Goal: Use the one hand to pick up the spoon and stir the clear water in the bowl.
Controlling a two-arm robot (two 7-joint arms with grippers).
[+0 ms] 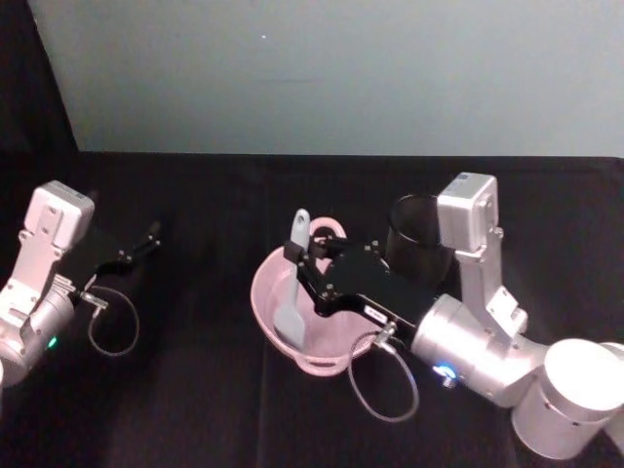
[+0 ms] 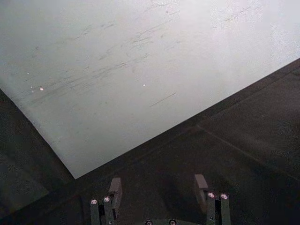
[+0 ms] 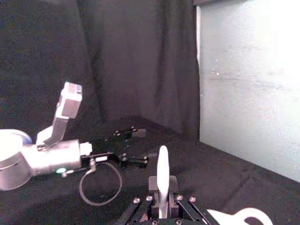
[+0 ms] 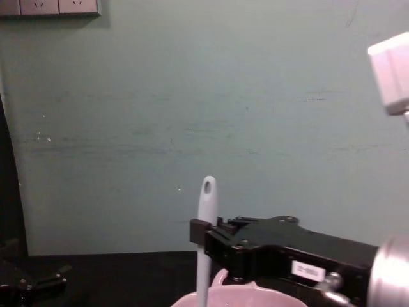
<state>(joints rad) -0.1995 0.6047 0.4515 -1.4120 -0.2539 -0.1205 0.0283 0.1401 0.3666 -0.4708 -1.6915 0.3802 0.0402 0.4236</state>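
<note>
Over bowl, right gripper clamps upright spoon.

No readable words, numbers or brands anywhere. One small white label on the black body of the right tool, with dark print too small to make out.

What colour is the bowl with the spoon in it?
Pale pink; the bowl shows best in the head view.
</note>
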